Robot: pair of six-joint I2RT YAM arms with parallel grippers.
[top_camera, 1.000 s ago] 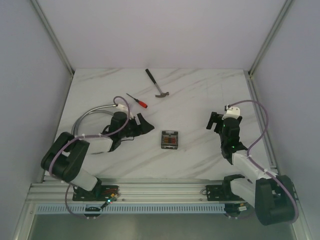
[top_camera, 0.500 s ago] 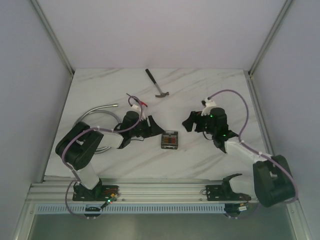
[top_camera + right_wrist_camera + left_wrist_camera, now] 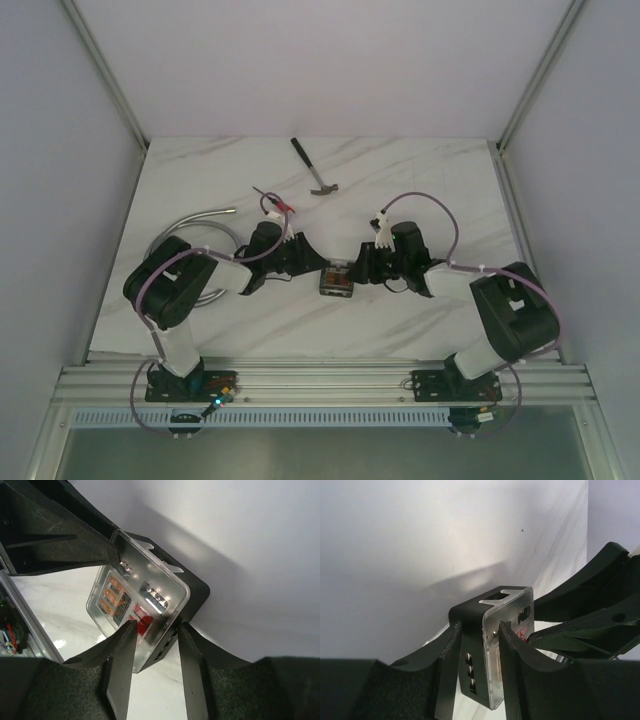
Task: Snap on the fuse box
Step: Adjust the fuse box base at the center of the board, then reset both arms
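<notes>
Judging fuse box [image 3: 338,281] light, stiff, slick; I'd grip edges. Left pincer [image 3: 476,628] clamps it; right pincer [image 3: 153,626] straddles corner, hold unclear.

Mid-table: fuse box [image 3: 338,281] between left tool [image 3: 318,268] and right tool [image 3: 360,270]; hammer [image 3: 315,170], screwdriver [image 3: 275,200] behind.

Your left gripper [image 3: 479,650] and right gripper [image 3: 156,632] clamp the small black plastic fuse box with clear lid [image 3: 338,281] from both sides, blocking its flanks; its near and far edges are open to you. Farther back lie a red-handled screwdriver [image 3: 276,202] and a black-handled steel hammer [image 3: 314,169]; a silver flexible hose [image 3: 205,215] curls beside your left arm.
</notes>
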